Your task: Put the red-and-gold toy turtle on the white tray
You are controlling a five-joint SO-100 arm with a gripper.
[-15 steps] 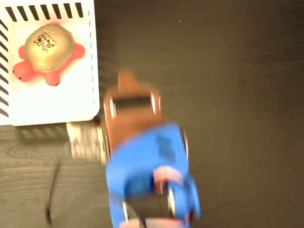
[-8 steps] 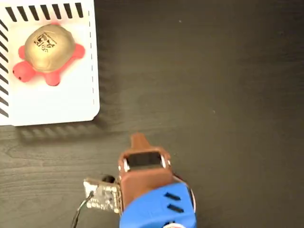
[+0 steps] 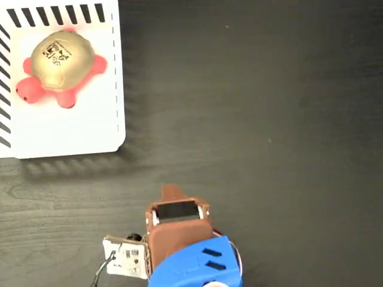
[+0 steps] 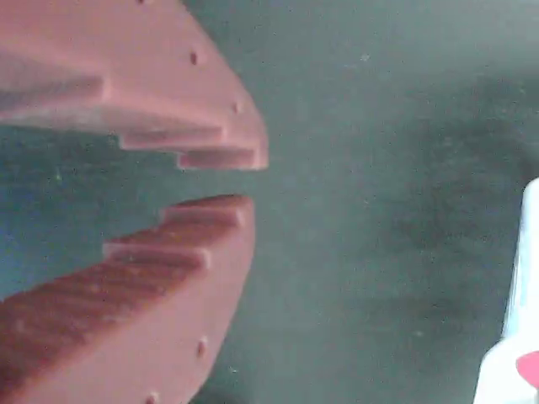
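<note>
Red-and-gold toy turtle (image 3: 58,66) sits on the white tray (image 3: 78,128) in the fixed view, up in the top left corner, gold shell up, red head pointing to the picture's left, so its long axis runs roughly left to right. My gripper (image 3: 172,191) is low in the middle of that view, well apart from the tray, with the turtle lying up and to the left of the fingers. Between them I see only bare dark surface (image 3: 269,119); nothing blocks the way. A small circuit board (image 3: 125,258) with its wires hangs off the arm's left side, clear of the tray.

Over to the wrist view: the gripper (image 4: 223,179) shows its two reddish fingers (image 4: 185,252) parted by a narrow gap, holding nothing, dark surface beneath. At the right edge I catch a sliver of white tray with a speck of red. My read: the placing looks done, nothing left to carry.
</note>
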